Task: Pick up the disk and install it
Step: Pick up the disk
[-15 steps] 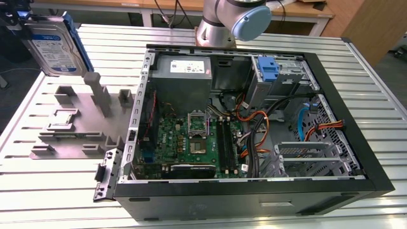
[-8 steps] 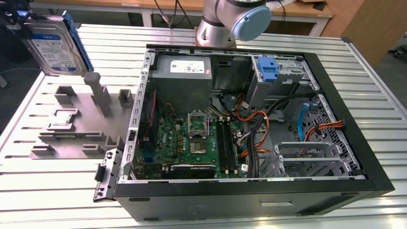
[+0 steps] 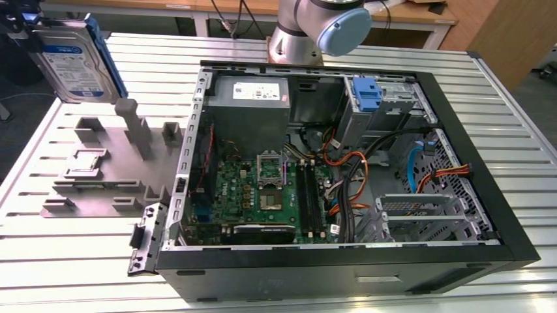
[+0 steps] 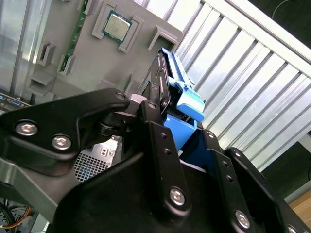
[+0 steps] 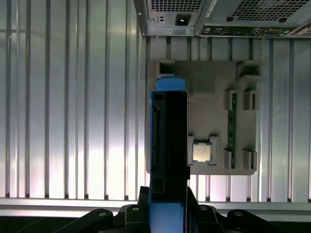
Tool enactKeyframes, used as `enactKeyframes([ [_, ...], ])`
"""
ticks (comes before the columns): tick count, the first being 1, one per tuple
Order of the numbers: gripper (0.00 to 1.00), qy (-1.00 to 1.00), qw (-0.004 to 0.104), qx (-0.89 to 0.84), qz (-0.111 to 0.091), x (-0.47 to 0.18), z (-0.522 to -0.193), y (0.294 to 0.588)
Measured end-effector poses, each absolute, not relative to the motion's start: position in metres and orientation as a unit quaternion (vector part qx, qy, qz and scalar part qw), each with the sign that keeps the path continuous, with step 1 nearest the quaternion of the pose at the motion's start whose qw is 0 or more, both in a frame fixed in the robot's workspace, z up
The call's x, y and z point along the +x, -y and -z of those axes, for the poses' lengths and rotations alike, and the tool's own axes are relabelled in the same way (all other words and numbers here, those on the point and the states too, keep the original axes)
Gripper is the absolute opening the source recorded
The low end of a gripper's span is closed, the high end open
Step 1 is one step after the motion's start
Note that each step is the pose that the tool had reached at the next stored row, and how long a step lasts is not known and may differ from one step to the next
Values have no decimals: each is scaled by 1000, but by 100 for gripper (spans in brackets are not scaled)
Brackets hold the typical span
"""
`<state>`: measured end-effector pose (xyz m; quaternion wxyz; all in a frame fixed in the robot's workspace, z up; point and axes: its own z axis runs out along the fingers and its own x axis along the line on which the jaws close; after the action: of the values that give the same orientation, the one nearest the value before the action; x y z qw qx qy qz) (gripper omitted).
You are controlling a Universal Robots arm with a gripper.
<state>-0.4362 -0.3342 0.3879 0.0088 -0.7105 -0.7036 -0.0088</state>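
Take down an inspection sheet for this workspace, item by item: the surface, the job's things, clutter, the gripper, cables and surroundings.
Surface: slatted metal table, carrying everything.
Job's things: the disk is off the table, held on edge in the air at the exterior view's left, above the grey fixture tray.
Clutter: the tray holds a processor chip; the open computer case lies beside it.
Gripper: the gripper is shut on the disk's blue rails.
Cables: orange, black and blue bundles inside the case.
Surroundings: arm base at the table's far edge; wooden desks behind.
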Motion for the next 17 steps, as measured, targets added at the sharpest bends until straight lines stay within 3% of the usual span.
enactKeyframes([
  [17, 37, 704, 9, -710, 9, -436, -391, 334],
])
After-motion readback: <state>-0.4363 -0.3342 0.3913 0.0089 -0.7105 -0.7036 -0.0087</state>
